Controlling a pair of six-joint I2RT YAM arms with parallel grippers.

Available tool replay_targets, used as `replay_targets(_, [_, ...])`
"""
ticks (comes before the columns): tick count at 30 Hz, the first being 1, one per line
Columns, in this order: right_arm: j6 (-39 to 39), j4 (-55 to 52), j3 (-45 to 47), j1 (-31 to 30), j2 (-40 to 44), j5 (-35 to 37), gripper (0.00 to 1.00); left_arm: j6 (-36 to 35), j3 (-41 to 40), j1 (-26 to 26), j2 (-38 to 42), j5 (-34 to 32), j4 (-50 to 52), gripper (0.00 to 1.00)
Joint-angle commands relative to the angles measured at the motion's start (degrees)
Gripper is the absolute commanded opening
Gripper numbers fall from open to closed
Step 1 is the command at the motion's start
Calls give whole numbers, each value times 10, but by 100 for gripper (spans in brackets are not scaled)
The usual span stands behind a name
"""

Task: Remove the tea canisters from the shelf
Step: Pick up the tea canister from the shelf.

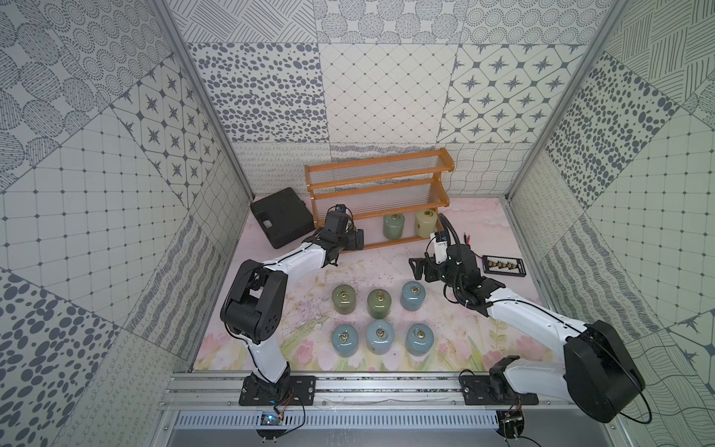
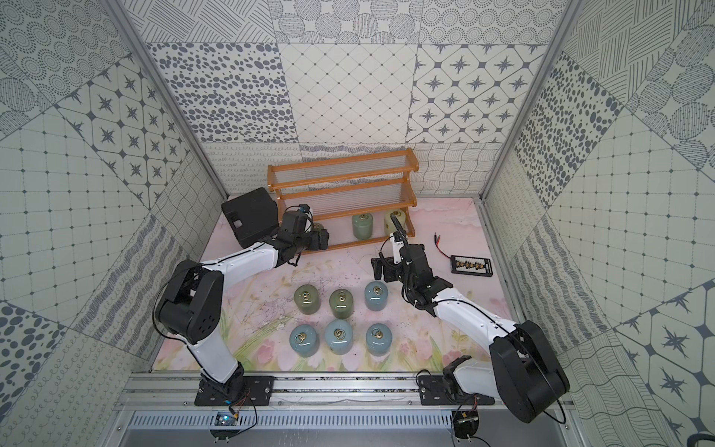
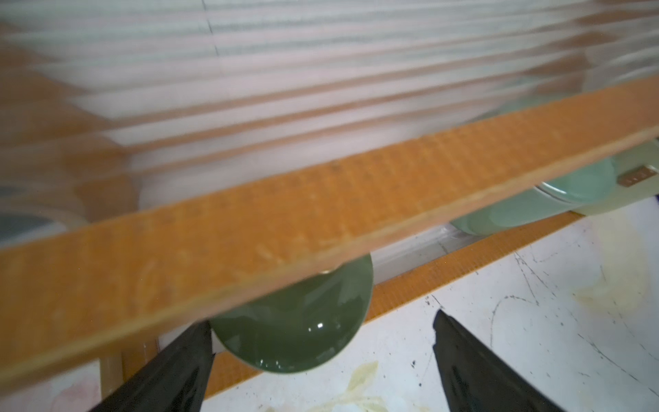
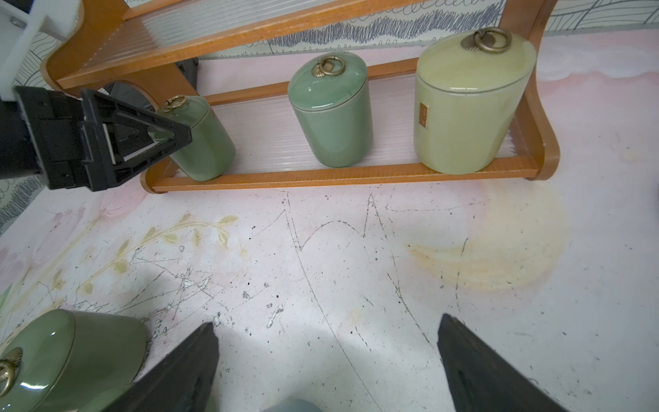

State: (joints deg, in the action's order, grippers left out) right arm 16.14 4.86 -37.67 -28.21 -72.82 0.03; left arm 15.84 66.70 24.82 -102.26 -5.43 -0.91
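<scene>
Row of three light blue canisters point(image 1: 380, 336) nearest, standing on the bench point(image 1: 371, 263); behind it two sage green canisters point(image 1: 344, 299) and a fourth blue canister point(image 1: 413, 296). Right fingers point(image 4: 185, 367) apart over bare bench, holding nothing. Left fingers point(image 3: 171, 371) apart; I see them either side of a dark green canister point(image 3: 296, 321) on the bottom tier of the shelf point(image 1: 377, 182). Same tier, further along: pale green canister point(image 4: 330, 110), then yellow canister point(image 4: 467, 107) at the end.

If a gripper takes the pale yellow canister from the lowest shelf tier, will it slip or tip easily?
The pale yellow canister looks glazed and shiny, so it probably slips in a grip and may chip if dropped. It stands on the shelf behind a front rail, so a low push could tip it. A seam suggests a separate lid.
</scene>
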Motion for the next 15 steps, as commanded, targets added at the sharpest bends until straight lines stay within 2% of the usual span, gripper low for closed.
replay_targets(1, [6, 13, -5, 4, -5, -6, 100, -17, 26, 3, -25, -53, -12, 100])
replay_targets(15, [5, 5, 1, 10, 9, -7, 100, -39, 74, 3, -90, -97, 0, 100])
